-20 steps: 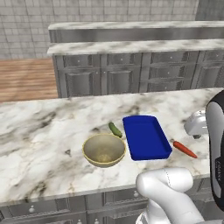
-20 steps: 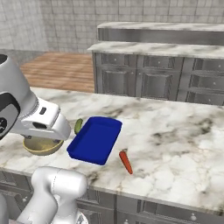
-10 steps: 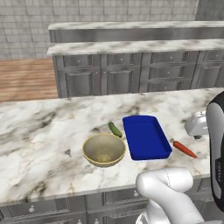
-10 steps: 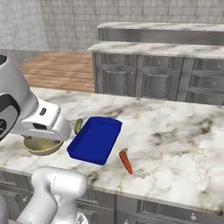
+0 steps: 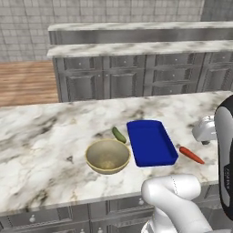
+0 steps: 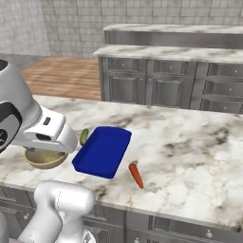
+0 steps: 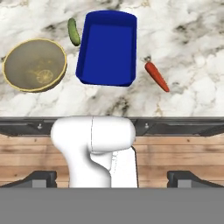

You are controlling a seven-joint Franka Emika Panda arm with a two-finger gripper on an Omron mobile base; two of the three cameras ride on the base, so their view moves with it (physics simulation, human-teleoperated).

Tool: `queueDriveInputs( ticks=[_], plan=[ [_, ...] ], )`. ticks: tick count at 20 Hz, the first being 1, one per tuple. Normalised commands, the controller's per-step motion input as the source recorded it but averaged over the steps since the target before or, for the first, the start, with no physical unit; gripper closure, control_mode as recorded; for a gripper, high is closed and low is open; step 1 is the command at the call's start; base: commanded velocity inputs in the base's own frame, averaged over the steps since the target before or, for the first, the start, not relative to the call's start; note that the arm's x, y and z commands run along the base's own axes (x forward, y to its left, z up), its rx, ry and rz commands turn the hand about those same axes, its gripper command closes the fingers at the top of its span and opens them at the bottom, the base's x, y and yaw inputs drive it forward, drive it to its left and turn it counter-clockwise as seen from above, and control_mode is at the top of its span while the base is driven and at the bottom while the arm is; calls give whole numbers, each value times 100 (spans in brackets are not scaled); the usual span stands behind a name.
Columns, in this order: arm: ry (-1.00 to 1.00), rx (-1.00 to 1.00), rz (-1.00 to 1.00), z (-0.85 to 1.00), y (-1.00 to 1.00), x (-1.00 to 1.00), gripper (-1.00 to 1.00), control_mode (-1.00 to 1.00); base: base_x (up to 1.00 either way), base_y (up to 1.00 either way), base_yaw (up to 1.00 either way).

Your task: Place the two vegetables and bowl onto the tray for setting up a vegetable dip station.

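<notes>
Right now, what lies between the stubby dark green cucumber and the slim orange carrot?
The flat deep blue rectangular tray, empty, sits between the cucumber and the carrot on the marble counter, clearest in the hand view.

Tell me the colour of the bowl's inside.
The bowl is yellowish-tan with a darker, olive-tan speckled inside and a pale yellow mark near the bottom; the hand view shows it best.

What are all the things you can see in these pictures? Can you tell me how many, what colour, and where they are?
tray: one, deep blue, on the near counter, nothing in it
bowl: one, yellowish-tan, left of the tray
cucumber: one, dark green, between bowl and tray, toward the back
carrot: one, orange, right of the tray
counter: one, white-grey marble, under all four things
cabinets: grey, a row behind, with a marble top
floor: brown wood, far left
robot arm: one, white, raised over the counter's near edge
</notes>
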Motion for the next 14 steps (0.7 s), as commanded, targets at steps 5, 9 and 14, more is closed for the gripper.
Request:
queueDriveInputs(
  ticks=[5,9,14],
  plan=[
    [0,0,0,0,0,0,-100,100,33,0,-7],
    [0,0,0,0,0,0,-100,100,29,0,-9],
    [0,0,0,0,0,0,-100,100,29,0,-9]
  ],
)
